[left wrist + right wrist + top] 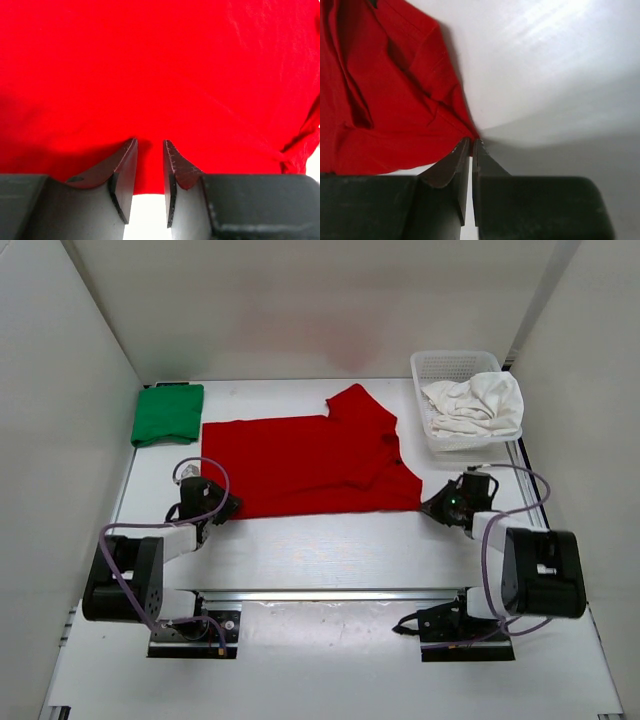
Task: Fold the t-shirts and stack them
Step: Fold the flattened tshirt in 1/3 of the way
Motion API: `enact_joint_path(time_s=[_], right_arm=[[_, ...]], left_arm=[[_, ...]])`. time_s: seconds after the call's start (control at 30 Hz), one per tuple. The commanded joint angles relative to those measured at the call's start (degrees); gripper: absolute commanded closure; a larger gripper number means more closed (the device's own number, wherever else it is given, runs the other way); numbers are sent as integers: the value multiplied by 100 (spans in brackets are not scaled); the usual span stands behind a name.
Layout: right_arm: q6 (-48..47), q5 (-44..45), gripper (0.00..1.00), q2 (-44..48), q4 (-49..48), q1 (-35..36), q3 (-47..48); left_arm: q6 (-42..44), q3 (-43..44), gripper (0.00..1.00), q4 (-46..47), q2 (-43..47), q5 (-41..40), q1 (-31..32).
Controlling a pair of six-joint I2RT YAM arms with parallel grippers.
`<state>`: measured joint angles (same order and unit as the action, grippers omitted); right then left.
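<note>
I am taking hold of the red t-shirt lying spread at centre, right gripper pinching its near-right corner, left gripper narrowly parted over the near-left hem and, I judge, needing to close before lifting.

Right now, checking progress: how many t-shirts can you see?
3: green t-shirt folded at far left, red t-shirt spread mid-table, white t-shirt crumpled in the basket. More could hide beneath it.
</note>
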<state>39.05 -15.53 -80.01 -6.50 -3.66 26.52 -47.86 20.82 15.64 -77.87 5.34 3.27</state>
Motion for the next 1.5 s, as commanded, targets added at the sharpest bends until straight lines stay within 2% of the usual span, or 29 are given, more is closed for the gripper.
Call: enact_joint_path(time_s=[0.0, 0.13, 0.27, 0.3, 0.37, 0.47, 0.53, 0.6, 0.63, 0.67, 0.7, 0.73, 0.77, 0.87, 1.03, 1.13, 1.27, 1.47], right_arm=[[7, -55, 100, 468, -45, -231, -393], [-54, -293, 100, 1108, 270, -486, -849], [-143, 14, 99, 1872, 939, -381, -956], [-91, 24, 94, 2084, 992, -372, -1026], [-99, 59, 70, 2321, 1186, -320, -860], [-90, 478, 58, 2717, 1528, 21, -378], [-222, 743, 59, 2841, 1530, 312, -43], [-371, 788, 71, 2510, 1494, 838, 413], [-415, 832, 77, 2342, 1442, 1023, 537], [-494, 832, 87, 2036, 1259, 1312, 703], [-555, 737, 94, 1633, 1187, 1585, 914], [-591, 570, 99, 1211, 1047, 1657, 1116], [-643, 473, 100, 824, 924, 1841, 1240], [-723, 200, 99, 241, 703, 2071, 1486], [-723, 77, 68, -480, 361, 2062, 1610], [-696, -73, 61, -752, 307, 1984, 1619], [-653, -231, 62, -946, 167, 1992, 1610], [-644, -284, 64, -1140, 79, 2062, 1715]], left_arm=[[145, -95, 63, -315, 341, 11, 33], [215, -358, 63, -657, 789, 53, 25], [373, -841, 60, -1079, 1712, 37, -186], [373, -947, 60, -1159, 2027, 11, -221], [426, -992, 57, -1378, 2424, -50, -256], [505, -668, 55, -1476, 2566, 202, -116], [488, -343, 54, -1398, 2470, 309, 85], [444, 43, 55, -1239, 2329, 30, 621], [409, 123, 55, -1195, 2215, -155, 1092], [374, 246, 55, -1021, 2145, -496, 1558], [304, 360, 54, -775, 1935, -682, 1746], [286, 527, 55, -677, 1663, -736, 2104], [251, 685, 55, -554, 1278, -615, 2308], [198, 993, 57, -159, 381, -368, 2651], [198, 1310, 57, 351, -430, -244, 3250], [110, 1285, 58, 614, -808, -148, 3593], [-83, 1118, 58, 897, -1107, -33, 3839], [-57, 828, 58, 1055, -915, -68, 3760]])
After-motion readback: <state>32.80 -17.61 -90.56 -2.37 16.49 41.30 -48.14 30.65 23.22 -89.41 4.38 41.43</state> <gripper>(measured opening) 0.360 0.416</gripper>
